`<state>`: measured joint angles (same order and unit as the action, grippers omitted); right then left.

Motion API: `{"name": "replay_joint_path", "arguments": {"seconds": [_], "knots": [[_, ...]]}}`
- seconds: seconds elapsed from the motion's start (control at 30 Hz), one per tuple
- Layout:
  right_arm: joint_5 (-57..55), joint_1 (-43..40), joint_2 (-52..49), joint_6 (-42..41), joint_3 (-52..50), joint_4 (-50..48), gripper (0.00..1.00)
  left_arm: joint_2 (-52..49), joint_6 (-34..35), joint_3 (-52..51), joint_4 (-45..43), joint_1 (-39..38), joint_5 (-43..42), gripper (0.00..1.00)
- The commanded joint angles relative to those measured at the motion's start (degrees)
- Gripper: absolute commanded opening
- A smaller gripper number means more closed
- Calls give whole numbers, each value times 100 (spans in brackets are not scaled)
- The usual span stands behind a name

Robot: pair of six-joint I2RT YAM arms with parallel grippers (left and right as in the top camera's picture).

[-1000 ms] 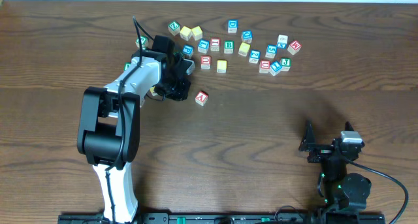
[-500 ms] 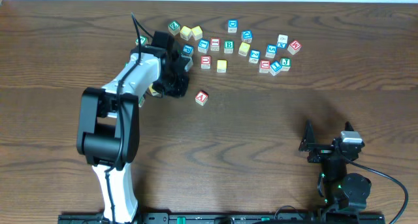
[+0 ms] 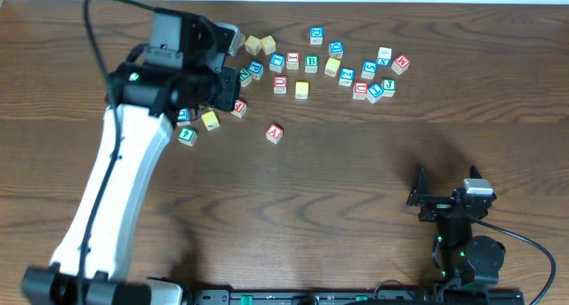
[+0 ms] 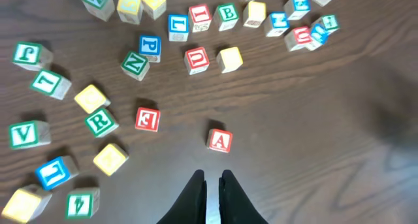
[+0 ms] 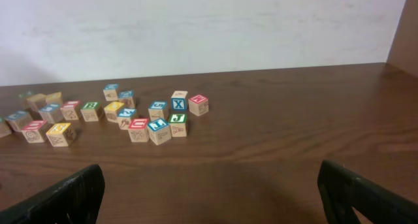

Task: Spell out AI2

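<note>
**Red A cube (image 4: 220, 140) alone, left tool (image 4: 210, 179) closed on nothing**

Right tool (image 5: 210, 175) sat near right, jaws wide apart, empty. The A cube lay mid-desk (image 3: 356, 180), just past the left tool's pinched-together tips, not touching. Other cubes (image 3: 311, 63) were scattered farther back; could spot only one of the remaining two.

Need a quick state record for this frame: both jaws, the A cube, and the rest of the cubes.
left jaws: shut, holding nothing, above the table
A cube: red A facing up, standing alone just ahead of the left jaws, touching nothing
other cubes: loose scatter on the far side of the table, beyond the A cube
I and 2 cubes: not placed beside the A cube; can pick out only the I in the scatter
right jaws: wide open, holding nothing, above the near right of the table
spelling: no row formed yet
</note>
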<state>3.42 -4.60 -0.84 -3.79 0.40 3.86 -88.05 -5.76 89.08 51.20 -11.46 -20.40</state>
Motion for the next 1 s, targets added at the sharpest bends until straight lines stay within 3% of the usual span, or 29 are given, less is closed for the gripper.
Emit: {"name": "replay_joint_path", "arguments": {"seconds": [0.0, 0.5, 0.63, 0.97], "knots": [[13, -2, 33, 46, -9, 24, 99, 243, 74, 42, 192, 15, 57, 10], [13, -2, 33, 46, -9, 22, 99, 308, 72, 28, 662, 15, 57, 9], [13, -2, 33, 46, -9, 22, 99, 308, 72, 11, 706, 15, 59, 26], [13, -2, 33, 46, -9, 24, 99, 240, 72, -146, 682, 13, 57, 28]]}}
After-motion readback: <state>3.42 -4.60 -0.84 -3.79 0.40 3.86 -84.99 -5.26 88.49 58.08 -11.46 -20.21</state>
